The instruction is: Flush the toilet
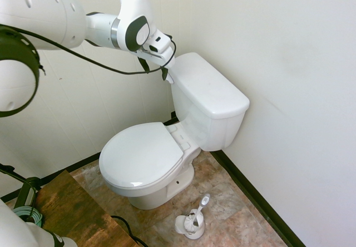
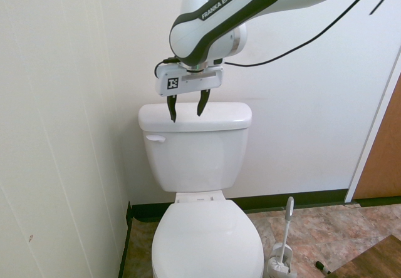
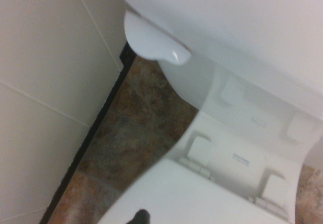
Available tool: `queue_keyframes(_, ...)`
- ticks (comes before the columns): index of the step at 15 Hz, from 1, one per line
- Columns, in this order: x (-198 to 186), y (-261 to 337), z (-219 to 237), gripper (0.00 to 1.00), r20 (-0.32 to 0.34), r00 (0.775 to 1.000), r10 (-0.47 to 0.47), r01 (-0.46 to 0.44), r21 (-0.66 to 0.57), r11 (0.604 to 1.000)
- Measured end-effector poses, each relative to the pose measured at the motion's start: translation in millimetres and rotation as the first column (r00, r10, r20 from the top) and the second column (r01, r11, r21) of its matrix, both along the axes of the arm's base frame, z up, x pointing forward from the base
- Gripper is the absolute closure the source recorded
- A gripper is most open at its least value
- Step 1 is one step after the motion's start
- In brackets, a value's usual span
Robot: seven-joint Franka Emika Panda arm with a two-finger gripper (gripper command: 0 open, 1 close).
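The toilet [image 2: 197,165] sits in the corner against the white wall, seat lid down, its small flush lever [image 2: 155,138] on the tank's front near the side wall. In front of the tank hangs the gripper [image 2: 187,108], fingers spread and empty, and a toilet brush [image 1: 194,216] stands on the floor beside the bowl.

arm [image 2: 250,2]: glossy white rounded shells, black joint bands | lettering: "FRANKA EMIKA" in white on a black strip | hand: white boxy block bearing a small black-and-white square tag | gripper [image 2: 187,114]: two slim dark curved fingers | cable: thin, black, running along the arm
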State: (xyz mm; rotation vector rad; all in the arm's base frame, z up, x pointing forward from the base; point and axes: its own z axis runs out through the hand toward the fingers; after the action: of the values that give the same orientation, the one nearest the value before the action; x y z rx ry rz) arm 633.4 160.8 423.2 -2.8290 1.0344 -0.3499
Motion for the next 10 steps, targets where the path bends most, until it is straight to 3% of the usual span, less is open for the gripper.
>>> queue_keyframes(2,30,16,-10,0.00,-0.002,1.000,-0.004,0.004,-0.009,1.000)
queue_keyframes(4,36,18,-9,0.00,0.007,1.000,-0.003,0.003,-0.013,1.000)
queue_keyframes(5,41,21,-12,1.00,0.010,1.000,0.000,0.000,-0.013,1.000)
queue_keyframes(10,70,47,-50,1.00,0.003,1.000,0.021,-0.021,-0.008,1.000)
